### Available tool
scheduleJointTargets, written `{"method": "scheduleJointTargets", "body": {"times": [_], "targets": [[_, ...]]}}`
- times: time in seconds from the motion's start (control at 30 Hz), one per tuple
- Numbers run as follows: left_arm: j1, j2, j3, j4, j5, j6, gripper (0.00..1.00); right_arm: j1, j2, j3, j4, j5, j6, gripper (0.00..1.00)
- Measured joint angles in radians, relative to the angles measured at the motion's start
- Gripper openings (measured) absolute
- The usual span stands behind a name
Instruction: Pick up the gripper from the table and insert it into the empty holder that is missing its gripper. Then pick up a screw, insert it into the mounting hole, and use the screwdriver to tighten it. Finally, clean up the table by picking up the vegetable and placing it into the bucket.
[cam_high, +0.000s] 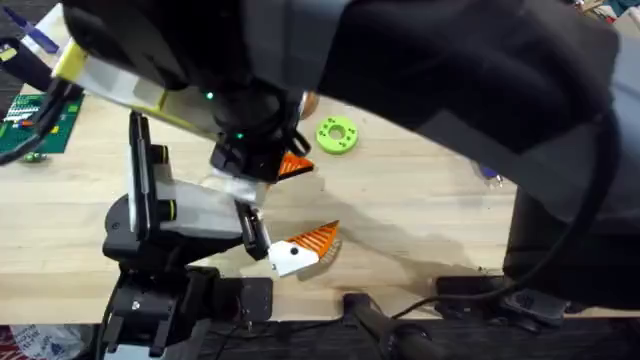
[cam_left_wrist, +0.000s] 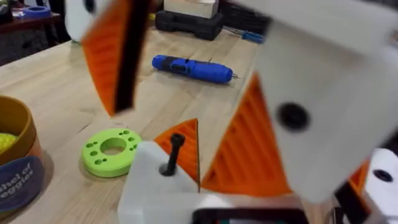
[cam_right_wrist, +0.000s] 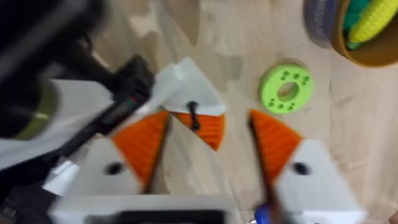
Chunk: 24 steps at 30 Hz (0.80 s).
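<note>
Between the right end effector's (cam_right_wrist: 205, 143) wide-spread fingers, apparently untouched, sits the gripper (cam_right_wrist: 199, 121) with its screw (cam_right_wrist: 193, 115).

Left arm (cam_high: 160, 215): black joints, white link, yellow band, black cabling. Right arm (cam_high: 470, 60): dark casing, black cable. Each claw (cam_right_wrist: 205, 146): white blocks with dark screw holes, orange ribbed wedge fingers (cam_right_wrist: 273, 140).
</note>
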Motion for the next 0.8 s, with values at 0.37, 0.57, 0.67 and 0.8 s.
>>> {"method": "scheduleJointTargets", "body": {"times": [0.37, 0.57, 0.67, 0.8], "targets": [[0.0, 0.0, 0.0, 0.0, 0.0, 0.0, 0.99, -0.015, -0.001, 0.007, -0.006, 0.016, -0.004, 0.97], [0.0, 0.0, 0.0, 0.0, 0.0, 0.0, 0.99, -0.015, -0.001, 0.007, -0.006, 0.016, -0.004, 0.97], [0.0, 0.0, 0.0, 0.0, 0.0, 0.0, 0.99, -0.015, -0.001, 0.007, -0.006, 0.016, -0.004, 0.97], [0.0, 0.0, 0.0, 0.0, -0.001, 0.0, 0.99, -0.015, -0.001, 0.007, -0.006, 0.012, -0.003, 0.919]]}}
